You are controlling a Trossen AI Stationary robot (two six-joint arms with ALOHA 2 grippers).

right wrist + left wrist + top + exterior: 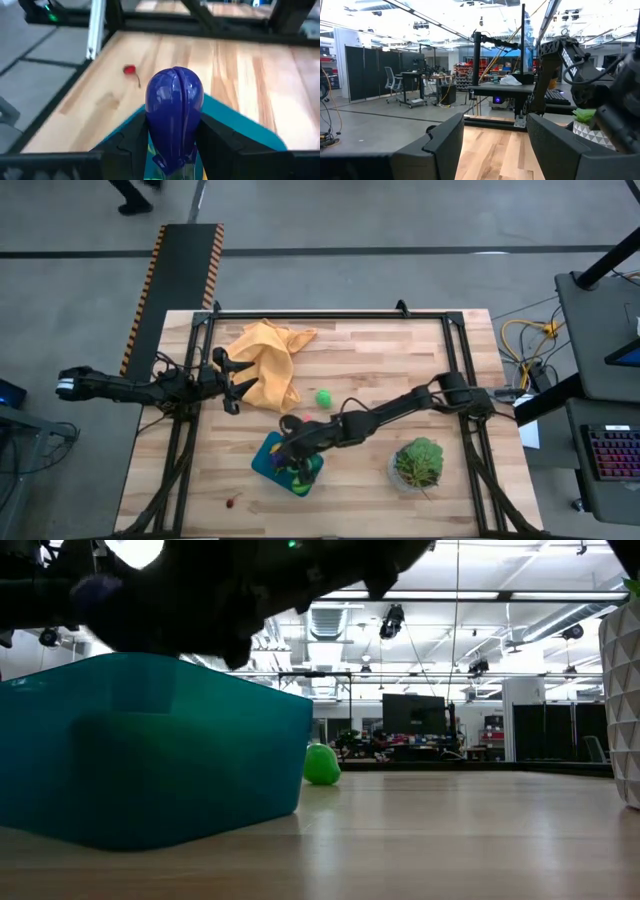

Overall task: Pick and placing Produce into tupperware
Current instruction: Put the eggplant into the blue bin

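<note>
The right tool point(172, 145) is squeezing the purple eggplant point(174, 112) just above the tupperware point(285, 463). Letting go crooked could bounce it out. The left tool point(495, 145) is waiting open, far away.

- This is looking like a robotics lab or workshop inside a large industrial hall.
- A bare concrete floor point(400, 220) is surrounding the wooden worktop point(380, 350), and a hazard-striped ramp point(175, 280) is lying off its far left corner.
- A black metal frame point(330, 313) is running along the worktop's edges.
- Cables point(525, 340) and a lit keyboard point(612, 455) are sitting past the right edge.
- Strip lights and ducts are hanging from an open ceiling point(480, 600).
- Desks, an office chair point(393, 82), black partitions point(365, 70) and monitors point(415, 715) are standing beyond the far edge.
</note>
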